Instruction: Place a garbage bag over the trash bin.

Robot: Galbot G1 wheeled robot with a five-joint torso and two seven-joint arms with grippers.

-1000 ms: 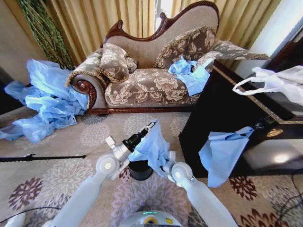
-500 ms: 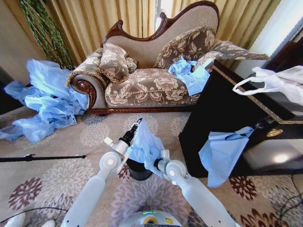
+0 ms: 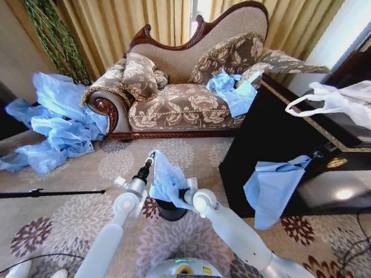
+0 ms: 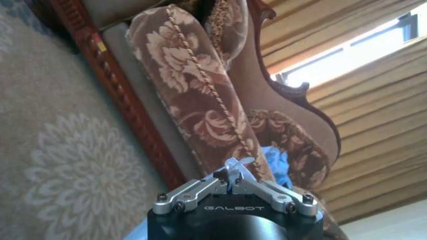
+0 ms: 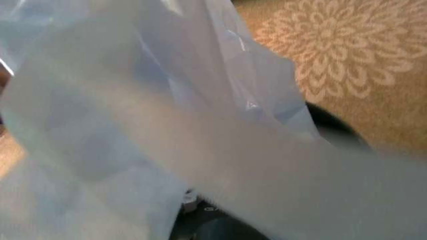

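Observation:
The garbage bag (image 3: 167, 180), thin light-blue plastic, hangs stretched between my two grippers just above the trash bin (image 3: 171, 212), a small black cylinder on the carpet. The bag covers most of the bin's rim. My left gripper (image 3: 151, 158) points up and away, shut on the bag's top edge. In the left wrist view a pinch of the bag (image 4: 235, 165) sticks out between the closed fingertips of the left gripper (image 4: 232, 181). My right gripper (image 3: 184, 196) holds the bag's lower right side, beside the bin. The right wrist view has the bag (image 5: 167, 115) close up, with the bin (image 5: 337, 127) dark behind it.
A patterned sofa (image 3: 185, 104) stands behind the bin, with blue plastic (image 3: 232, 90) on its seat. A heap of blue sheeting (image 3: 58, 121) lies at left. A dark cabinet (image 3: 261, 145) at right carries a hanging blue bag (image 3: 272, 188) and a white bag (image 3: 342, 98). A black rod (image 3: 52, 193) lies on the carpet.
Both arms have swung left and the left one has come down, carrying the bag with them. The bag now hangs over the bin instead of to its right.

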